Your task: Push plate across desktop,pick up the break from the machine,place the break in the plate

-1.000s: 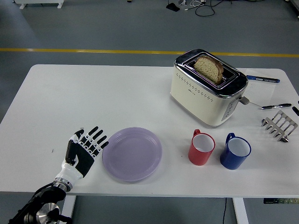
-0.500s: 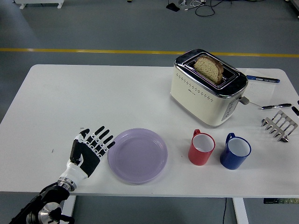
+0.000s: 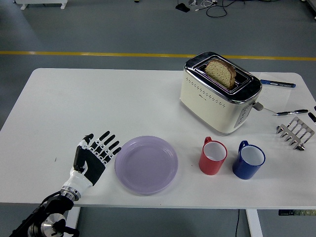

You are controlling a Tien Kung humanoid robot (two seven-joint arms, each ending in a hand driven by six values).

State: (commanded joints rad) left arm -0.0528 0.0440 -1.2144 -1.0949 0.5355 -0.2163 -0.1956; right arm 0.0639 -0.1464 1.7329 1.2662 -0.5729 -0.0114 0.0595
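The left hand is in the lower left of the frame, with flat and spread fingers that hold nothing. Its fingertips are at the left rim of the purple plate, touching it or just beside it; I cannot tell which. The plate lies near the bottom edge of the table, a little left of the centre. I judge that the pushing step is in progress or near its end, because the plate is not yet close to the toaster.

The slice of bread stands upright in the toaster slot, in the upper right part of the frame, well apart from the plate. So the picking and the placing are not done. Of the right hand, only the fingertips are visible, at the right edge.

The white table is smooth and mostly bare on its left side. On the right side stand a red mug and a blue mug, between the plate and the right edge. Further right there are a metal toast rack and two pens. Behind the table is a grey floor with a yellow line, and some cables at the top.
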